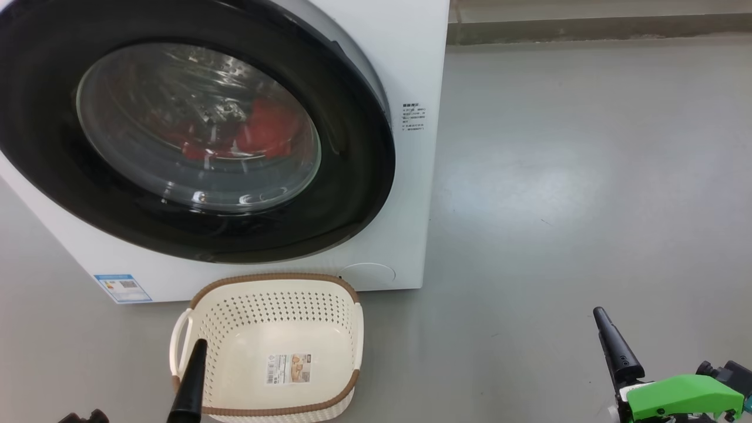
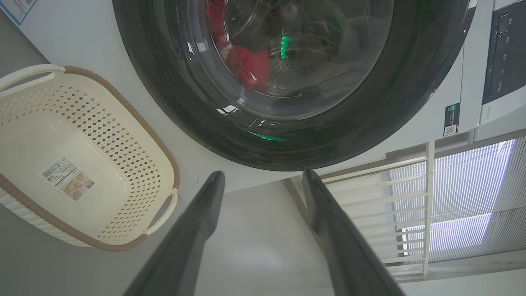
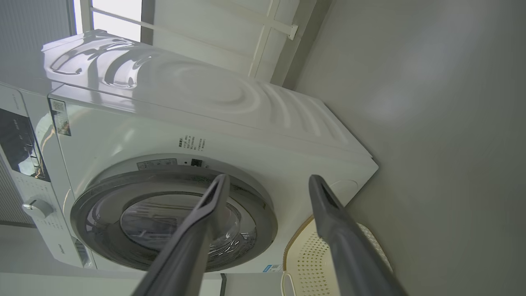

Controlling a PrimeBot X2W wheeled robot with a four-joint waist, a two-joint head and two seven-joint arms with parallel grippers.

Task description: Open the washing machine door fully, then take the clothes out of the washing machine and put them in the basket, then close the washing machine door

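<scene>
The washing machine (image 1: 411, 70) stands on the grey floor (image 1: 558, 176), toward the floor's far edge, where a low strip (image 1: 587, 29) runs along the wall. Its round door (image 1: 352, 176) stands slightly ajar from the white front. Behind the bulging glass, the red clothes (image 1: 264, 132) sit low in the steel drum, so the slightly open door stands between them and both claws.

The basket (image 1: 264, 277) rests on the floor just in front of the machine, below the door's bottom edge. It holds nothing but a paper label (image 1: 289, 368) stuck to its bottom. A blue sticker (image 1: 122, 288) marks the machine's lower left corner, and small printed text (image 1: 413, 117) sits to the right of the door.

The left claw (image 2: 263, 174) is spread wide and grips nothing. In the head view one of its dark fingers crosses the basket's near left rim. The right claw (image 3: 268, 177) is also spread and empty. It hangs over bare floor, well off to the right of the machine and basket, with a green part (image 1: 681, 396) behind its finger. The left wrist view takes in the dark control panel (image 2: 503, 53) and a window with blinds (image 2: 464, 197).
</scene>
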